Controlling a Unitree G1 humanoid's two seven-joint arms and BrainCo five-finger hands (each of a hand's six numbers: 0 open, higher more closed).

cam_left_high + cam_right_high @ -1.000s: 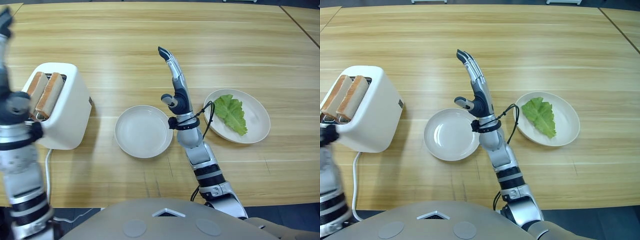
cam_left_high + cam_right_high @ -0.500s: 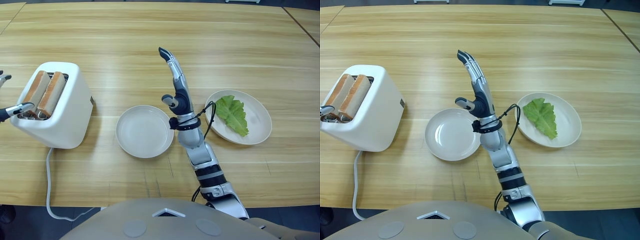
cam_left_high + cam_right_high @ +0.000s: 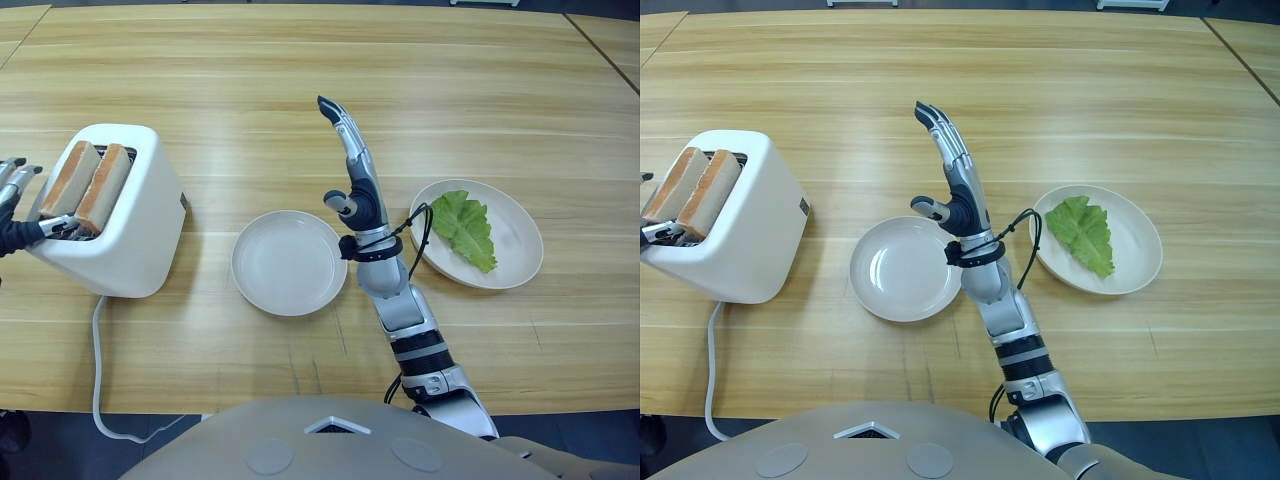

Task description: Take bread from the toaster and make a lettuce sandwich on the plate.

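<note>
A white toaster (image 3: 118, 220) stands at the table's left with two slices of bread (image 3: 90, 185) upright in its slots. My left hand (image 3: 18, 205) hovers at the toaster's left side, fingers spread, close to the nearer slice and holding nothing. An empty white plate (image 3: 290, 262) lies in the middle. A second white plate (image 3: 515, 232) at the right carries a lettuce leaf (image 3: 468, 228). My right hand (image 3: 352, 172) stands upright between the two plates, fingers straight and open, holding nothing.
The toaster's white cord (image 3: 98, 370) runs from its front down over the table's near edge. The far half of the wooden table (image 3: 300, 60) is bare wood. A seam to another table shows at the far right corner.
My left arm dropped out of the foreground to the left edge; its hand now rises beside the toaster with fingers spread. My right hand has stayed put.
</note>
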